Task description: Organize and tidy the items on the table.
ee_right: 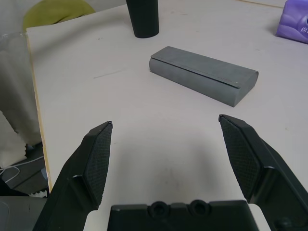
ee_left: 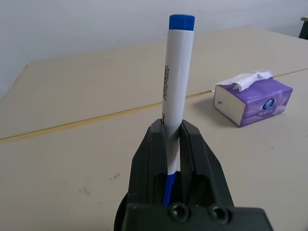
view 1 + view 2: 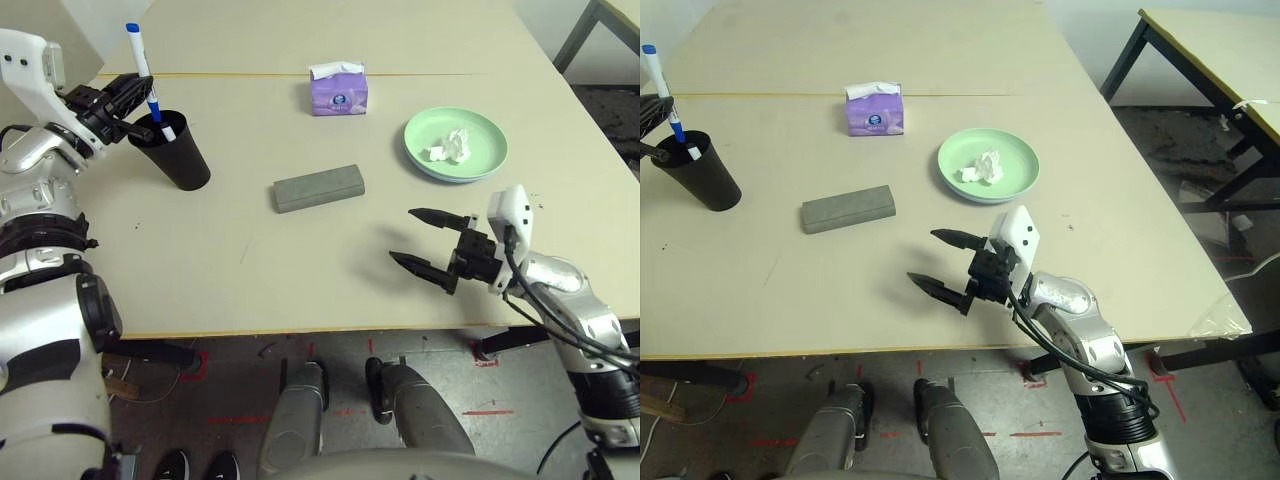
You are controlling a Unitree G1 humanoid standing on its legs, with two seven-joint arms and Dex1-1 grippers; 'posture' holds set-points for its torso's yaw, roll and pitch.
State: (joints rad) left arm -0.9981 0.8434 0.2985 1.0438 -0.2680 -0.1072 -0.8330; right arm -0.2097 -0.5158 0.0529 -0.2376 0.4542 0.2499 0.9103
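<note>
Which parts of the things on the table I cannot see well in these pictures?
- Lower end of the held marker: in the left wrist view, my left tool hides it.
- Second marker: most of it is hidden inside the cup, left eye view.
- Top of the cup: cut off by the upper edge, right wrist view.

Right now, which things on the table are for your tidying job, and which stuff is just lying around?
For tidying:
- marker in my left tool
- black cup, another marker inside
- grey case
- purple tissue box
- green plate, crumpled tissue on it

Just around:
- nothing I can pick out on the table
- shoes on the floor
</note>
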